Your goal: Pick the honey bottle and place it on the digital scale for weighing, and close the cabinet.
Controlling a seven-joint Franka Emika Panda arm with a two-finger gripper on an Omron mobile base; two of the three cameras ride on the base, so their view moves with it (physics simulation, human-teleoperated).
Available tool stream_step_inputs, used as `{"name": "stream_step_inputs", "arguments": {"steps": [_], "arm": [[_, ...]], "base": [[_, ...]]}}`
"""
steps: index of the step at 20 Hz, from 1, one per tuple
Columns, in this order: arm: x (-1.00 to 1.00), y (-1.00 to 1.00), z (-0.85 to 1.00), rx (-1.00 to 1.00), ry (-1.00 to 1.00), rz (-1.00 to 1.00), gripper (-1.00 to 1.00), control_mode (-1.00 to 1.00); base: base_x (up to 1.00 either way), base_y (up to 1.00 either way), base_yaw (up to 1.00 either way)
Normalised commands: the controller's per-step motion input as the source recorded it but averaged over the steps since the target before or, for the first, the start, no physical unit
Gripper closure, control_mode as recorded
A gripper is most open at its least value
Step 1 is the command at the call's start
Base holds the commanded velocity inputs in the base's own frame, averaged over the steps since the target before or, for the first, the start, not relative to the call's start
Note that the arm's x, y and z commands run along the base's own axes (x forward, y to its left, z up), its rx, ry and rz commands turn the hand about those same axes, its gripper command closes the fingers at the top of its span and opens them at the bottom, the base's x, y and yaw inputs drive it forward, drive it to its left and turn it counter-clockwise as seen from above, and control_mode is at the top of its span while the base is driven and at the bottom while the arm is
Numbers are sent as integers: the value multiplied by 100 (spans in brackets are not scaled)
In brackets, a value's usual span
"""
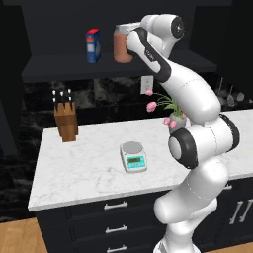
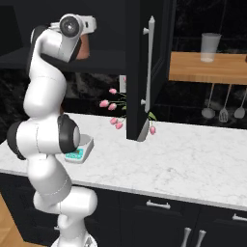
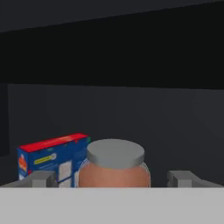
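Up on the dark cabinet (image 2: 144,72) shelf we face the honey bottle (image 3: 114,168) with open fingers (image 3: 179,178), not yet gripping, so next we move further forward around it, close, lift and carry it to the scale (image 1: 133,156) on the counter (image 1: 89,163).

White arm raised high, end effector (image 3: 113,178) fingers spread wide

Reached into the open cabinet (image 1: 49,34), tool (image 3: 113,178) fingers spread in front of the honey bottle (image 3: 114,168), gaps showing on both flanks. Blue-and-red box (image 3: 52,156) close on one side, narrowing passage there. Dark, clear room above the lid. Digital scale (image 1: 133,156) standing open on the table (image 1: 84,163), knife block (image 1: 65,120) and pink tulips (image 1: 168,111) well apart. Cabinet door (image 2: 147,67) projecting over the table.
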Motion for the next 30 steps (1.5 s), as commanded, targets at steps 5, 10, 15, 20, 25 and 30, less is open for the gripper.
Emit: {"name": "stream_step_inputs", "arguments": {"steps": [5,10,15,20,25,30], "arm": [[35,0,5,0,1,0,-100,-100],[39,0,0,0,0,0,-100,-100],[12,13,0,0,0,0,-100,-100],[5,17,-12,0,6,0,-100,-100],[9,1,-16,0,9,0,-100,-100],[24,5,0,0,8,0,-100,-100]], "base": [[0,0,0],[0,0,0],[0,0,0],[0,0,0],[0,0,0],[0,0,0]]}}
